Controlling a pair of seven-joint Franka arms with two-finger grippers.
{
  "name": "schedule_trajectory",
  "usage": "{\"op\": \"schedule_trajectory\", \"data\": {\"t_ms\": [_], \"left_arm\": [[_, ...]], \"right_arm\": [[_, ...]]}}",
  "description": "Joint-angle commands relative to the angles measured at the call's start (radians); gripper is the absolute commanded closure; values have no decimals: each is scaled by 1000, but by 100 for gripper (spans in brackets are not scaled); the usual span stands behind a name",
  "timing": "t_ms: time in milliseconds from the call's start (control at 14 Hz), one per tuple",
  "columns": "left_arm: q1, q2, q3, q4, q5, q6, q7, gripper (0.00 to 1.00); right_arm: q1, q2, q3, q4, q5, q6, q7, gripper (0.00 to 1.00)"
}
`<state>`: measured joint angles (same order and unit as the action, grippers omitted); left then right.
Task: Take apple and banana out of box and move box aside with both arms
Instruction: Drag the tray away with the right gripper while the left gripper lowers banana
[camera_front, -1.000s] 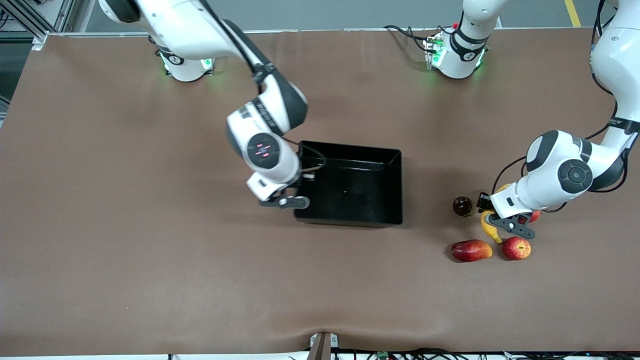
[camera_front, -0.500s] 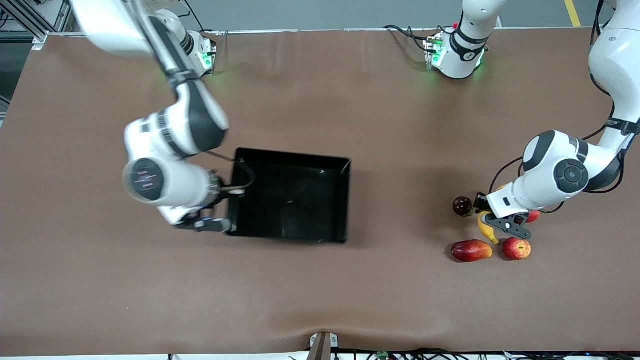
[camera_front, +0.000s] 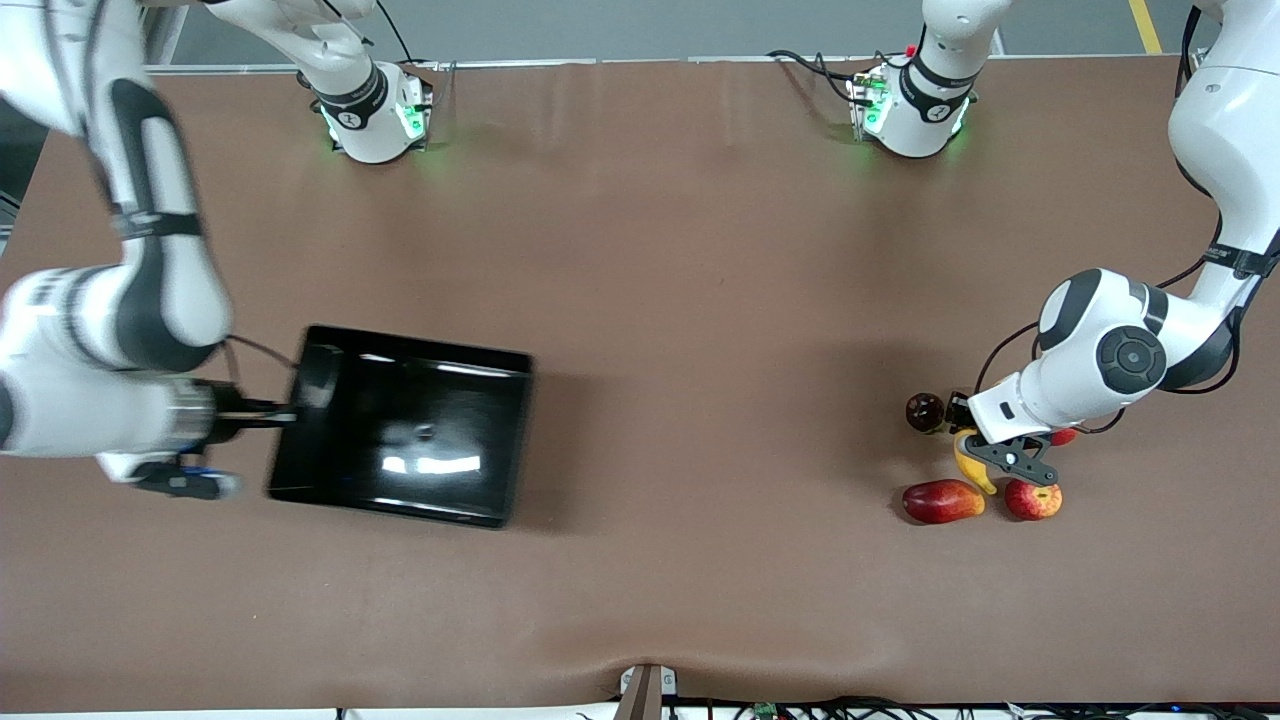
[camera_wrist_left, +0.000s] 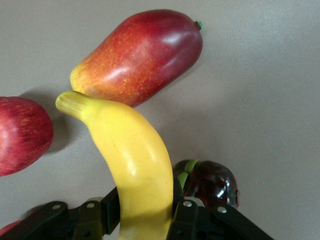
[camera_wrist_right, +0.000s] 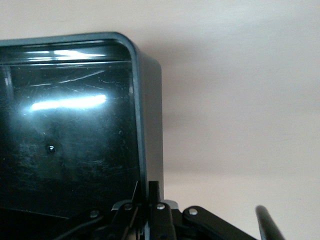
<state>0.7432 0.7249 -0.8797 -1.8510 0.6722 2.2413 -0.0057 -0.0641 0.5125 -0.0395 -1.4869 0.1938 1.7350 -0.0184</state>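
Black box: glossy black rectangular plastic bin (camera_front: 405, 437), empty, held above the brown tabletop (camera_front: 640, 250) toward the right arm's end.
Right gripper (camera_wrist_right: 150, 210): jaws pinched on the box's thin wall at that end.
Left gripper (camera_wrist_left: 142, 212): low over the fruit cluster at the left arm's end, jaws clamped on the long curved yellow banana (camera_wrist_left: 132, 160).
Fruit: small red apple with yellow streaks (camera_front: 1033, 498) just beside the banana's tip, nearer the front camera; red-and-yellow mango-like fruit (camera_front: 942, 501) touching the banana (wrist view); dark glossy round fruit (camera_front: 925, 411) close by.
Risk, box: a one-sided grip on a slick wall could let it swivel or slip free.
Risk, banana: released here it may nudge the apple or mango; whether it rests on the tabletop is unclear.
Risk, left arm: lifting without opening drags the banana along.
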Motion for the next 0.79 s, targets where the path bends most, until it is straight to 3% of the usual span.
{"op": "schedule_trajectory", "data": {"t_ms": [0, 429, 714], "left_arm": [[-21, 28, 7, 29, 26, 9, -20, 100], [-143, 54, 117, 91, 20, 29, -54, 100], [-160, 51, 139, 98, 32, 32, -56, 100]], "right_arm": [[-127, -31, 27, -90, 6, 30, -125, 100], [-298, -38, 26, -257, -25, 167, -317, 100], [-315, -14, 27, -263, -60, 229, -397, 100]]}}
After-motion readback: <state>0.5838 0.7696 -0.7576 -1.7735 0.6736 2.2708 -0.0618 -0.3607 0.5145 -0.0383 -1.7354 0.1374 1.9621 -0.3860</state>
